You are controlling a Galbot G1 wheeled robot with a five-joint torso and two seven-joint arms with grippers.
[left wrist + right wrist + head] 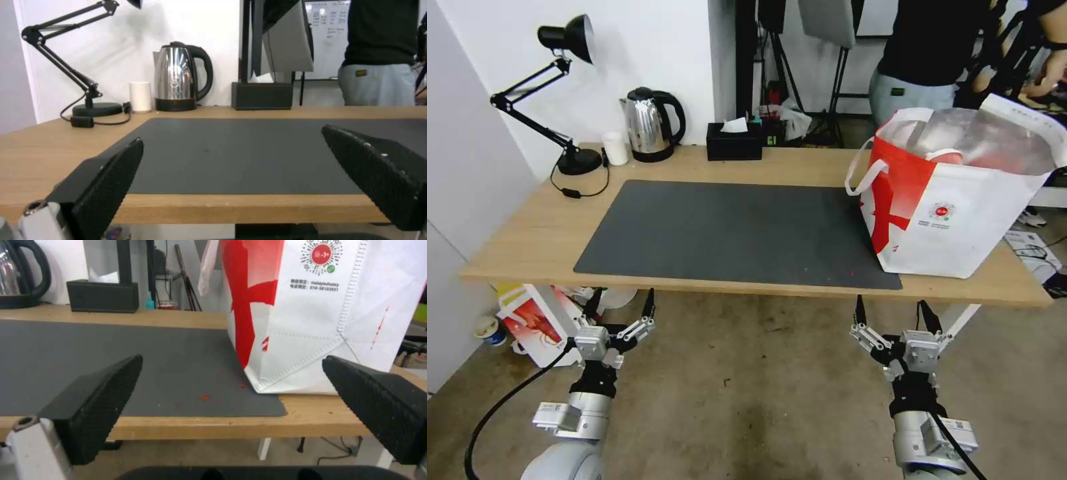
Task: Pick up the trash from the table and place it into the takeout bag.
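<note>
Fingers spread wide and empty on both the left gripper [621, 308] and right gripper [893, 317], parked in front of the table [527, 247] edge, apparently finished, since something red, likely trash, sits inside the takeout bag [954, 220] at the mat's [727, 230] right end.

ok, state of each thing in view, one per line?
takeout bag: upright on the table's right end, mouth open, something red inside.
mat: flat, bare apart from the bag's corner.
left pincer: open, empty, in front of the table edge.
right pincer: open, empty, in front of the table edge.
kettle: upright, lid shut.
lamp: off.
</note>
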